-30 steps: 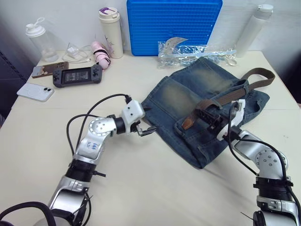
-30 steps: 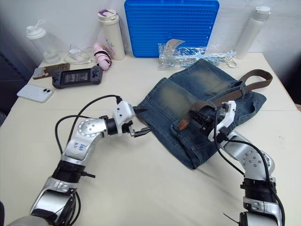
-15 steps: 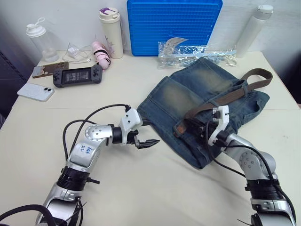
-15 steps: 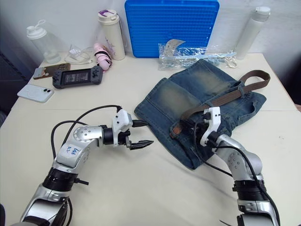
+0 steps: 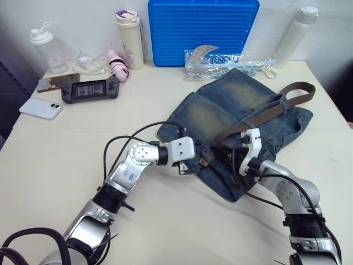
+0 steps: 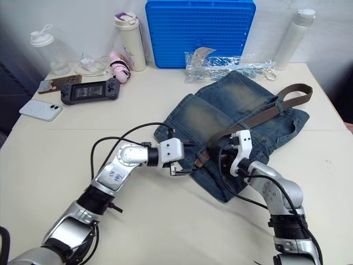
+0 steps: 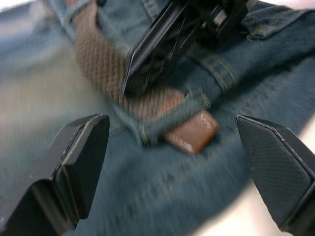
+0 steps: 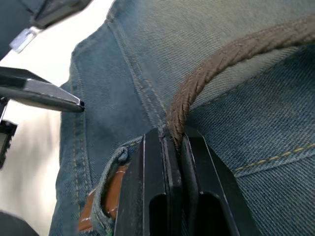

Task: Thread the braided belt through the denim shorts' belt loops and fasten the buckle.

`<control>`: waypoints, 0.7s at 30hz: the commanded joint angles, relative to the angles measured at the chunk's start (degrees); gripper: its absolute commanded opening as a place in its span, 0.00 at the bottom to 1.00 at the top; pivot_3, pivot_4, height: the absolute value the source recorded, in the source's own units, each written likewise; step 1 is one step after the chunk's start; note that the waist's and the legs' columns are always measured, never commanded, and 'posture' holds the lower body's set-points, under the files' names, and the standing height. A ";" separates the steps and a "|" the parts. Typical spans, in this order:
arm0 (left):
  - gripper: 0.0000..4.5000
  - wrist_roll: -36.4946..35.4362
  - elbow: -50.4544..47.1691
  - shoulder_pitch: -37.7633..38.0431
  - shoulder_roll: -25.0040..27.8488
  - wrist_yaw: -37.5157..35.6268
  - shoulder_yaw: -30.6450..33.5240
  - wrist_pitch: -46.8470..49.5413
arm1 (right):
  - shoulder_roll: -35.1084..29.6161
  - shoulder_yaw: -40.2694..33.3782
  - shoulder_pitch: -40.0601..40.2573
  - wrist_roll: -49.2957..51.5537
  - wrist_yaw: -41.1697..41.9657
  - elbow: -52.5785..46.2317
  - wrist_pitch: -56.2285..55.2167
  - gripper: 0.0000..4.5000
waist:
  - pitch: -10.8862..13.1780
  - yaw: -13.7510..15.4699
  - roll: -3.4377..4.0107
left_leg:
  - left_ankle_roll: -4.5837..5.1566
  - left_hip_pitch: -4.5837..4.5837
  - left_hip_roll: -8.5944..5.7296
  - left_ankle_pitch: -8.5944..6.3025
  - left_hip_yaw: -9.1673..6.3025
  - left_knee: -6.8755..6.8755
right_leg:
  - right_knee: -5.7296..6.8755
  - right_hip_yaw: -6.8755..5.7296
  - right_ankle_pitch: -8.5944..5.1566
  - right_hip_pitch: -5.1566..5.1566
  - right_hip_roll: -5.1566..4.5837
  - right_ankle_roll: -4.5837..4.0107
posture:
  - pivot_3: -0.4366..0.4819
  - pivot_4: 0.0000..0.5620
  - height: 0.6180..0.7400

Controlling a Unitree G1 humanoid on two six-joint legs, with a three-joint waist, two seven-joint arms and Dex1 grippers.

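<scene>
Our right gripper (image 8: pixel 170 147) pinches the dark-brown braided belt (image 5: pixel 259 117) just behind its tan leather tip (image 7: pixel 192 133), which pokes out of a narrow blue denim belt loop (image 7: pixel 170 120). Our left gripper (image 7: pixel 172 147) hovers wide apart around that tip, holding nothing. The faded blue denim shorts (image 5: pixel 220 113) lie toward the cream table's (image 5: pixel 66 143) right edge, the belt trailing across them to the far right corner; we cannot make out the buckle. We judge the risks plain: the short tip may slip back through the loop, or a pull may drag the loose shorts along.
</scene>
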 commanded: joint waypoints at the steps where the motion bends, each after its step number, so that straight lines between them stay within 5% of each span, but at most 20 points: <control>1: 0.99 3.53 1.46 -0.83 -0.74 1.32 -1.94 -4.94 | 1.34 -0.76 1.62 -0.67 -4.27 2.12 5.69 0.00 | -0.01 -0.02 -0.01 | 0.00 0.05 0.00 0.00 -0.01 0.00 | -0.06 -0.01 0.00 0.07 0.01 0.00 | 0.48 0.27 0.61; 16: 0.99 13.40 1.71 0.57 0.77 11.21 -0.84 -11.06 | 4.19 -4.96 0.82 -0.47 -7.56 1.42 10.11 0.00 | -0.07 -0.01 -0.09 | -0.01 0.10 0.00 -0.01 -0.03 0.00 | -0.09 0.00 0.00 0.15 0.00 0.00 | 0.48 0.27 0.61; 21: 0.63 13.68 0.20 2.13 1.16 11.99 -0.77 -13.82 | 4.96 -5.94 0.41 -0.57 -7.97 1.72 10.75 0.00 | -0.08 0.06 -0.09 | -0.01 0.09 -0.01 -0.01 -0.05 0.00 | -0.08 0.00 0.00 0.15 -0.02 0.00 | 0.48 0.27 0.61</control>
